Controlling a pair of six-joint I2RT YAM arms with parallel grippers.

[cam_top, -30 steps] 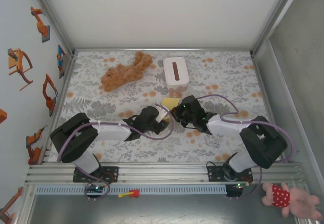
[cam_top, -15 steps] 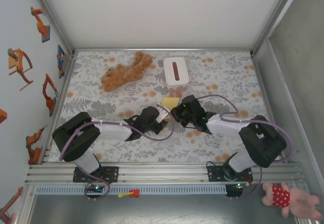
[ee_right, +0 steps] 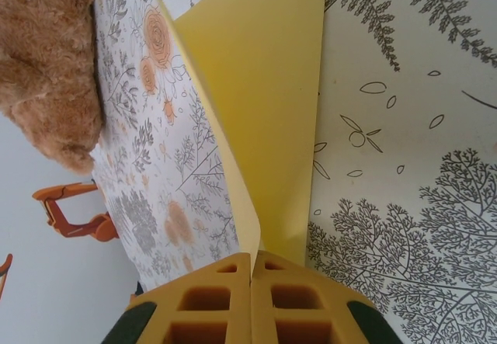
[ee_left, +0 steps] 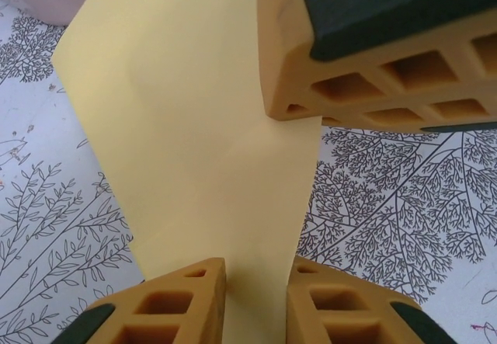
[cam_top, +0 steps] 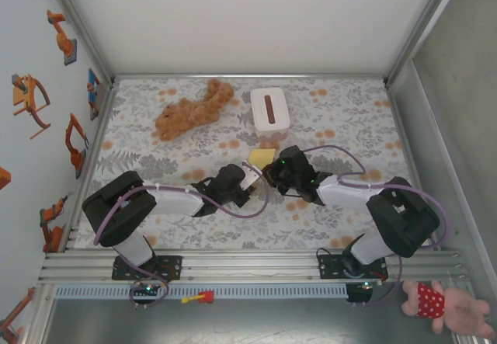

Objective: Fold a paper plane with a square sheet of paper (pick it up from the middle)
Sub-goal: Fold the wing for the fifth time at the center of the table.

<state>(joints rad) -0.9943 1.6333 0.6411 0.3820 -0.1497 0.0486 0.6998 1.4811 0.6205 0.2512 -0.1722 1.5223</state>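
Observation:
The square sheet of paper [cam_top: 261, 157] is pale yellow and folded over on itself, held off the flowered table between my two grippers. My right gripper [ee_right: 251, 260] is shut on the sheet's [ee_right: 264, 88] lower end, its orange fingers pressed together with both layers between them. My left gripper [ee_left: 256, 265] is open, with a narrow gap between its orange fingers [ee_left: 178, 301]. The paper [ee_left: 186, 126] runs through that gap. The right gripper's finger [ee_left: 373, 72] shows on the paper's far edge. In the top view the left gripper [cam_top: 250, 179] and right gripper [cam_top: 272, 173] nearly touch. A paper plane is out of view.
A brown plush toy [cam_top: 190, 109] lies at the back left, and a white box with a brown slot [cam_top: 269, 109] stands just behind the paper. White walls enclose the table. A pink plush toy [cam_top: 446, 305] lies off the table at the front right.
The left gripper's jaws have narrowed around the paper. Both arms have barely shifted, and the right gripper keeps its hold on the sheet.

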